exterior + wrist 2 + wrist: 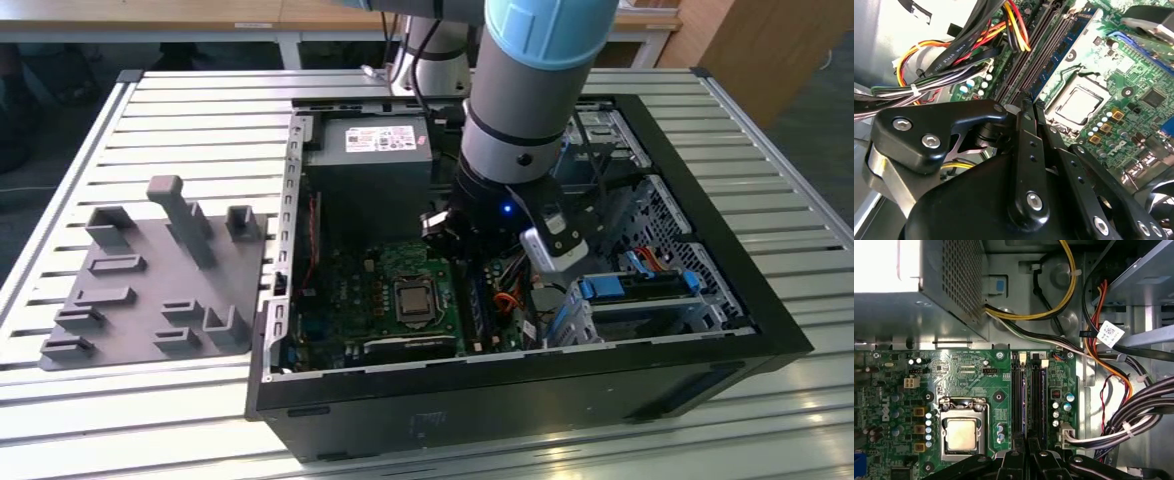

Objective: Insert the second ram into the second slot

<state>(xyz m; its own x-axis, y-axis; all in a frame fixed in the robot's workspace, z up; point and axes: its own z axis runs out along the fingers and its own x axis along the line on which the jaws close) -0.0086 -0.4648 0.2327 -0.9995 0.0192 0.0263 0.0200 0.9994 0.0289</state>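
The second ram (1027, 405) is a thin dark blue stick standing on edge among the black memory slots (1017, 395), beside the CPU socket (961, 433). In the second wrist view its blue side (1056, 57) runs away from the fingertips. My gripper (1027, 447) (1026, 105) has its black fingers drawn together over the stick's near end, so that end is hidden. In the exterior view the gripper (474, 255) is low inside the open computer case (747, 300), just above the green motherboard (360, 290).
The grey power supply (367, 150) sits in the case's far left corner. Bundles of cables (1134, 410) (954, 55) run close beside the slots. A drive cage with blue parts (641, 290) sits at the exterior view's right. A grey holder fixture (147, 280) lies on the slatted table at its left.
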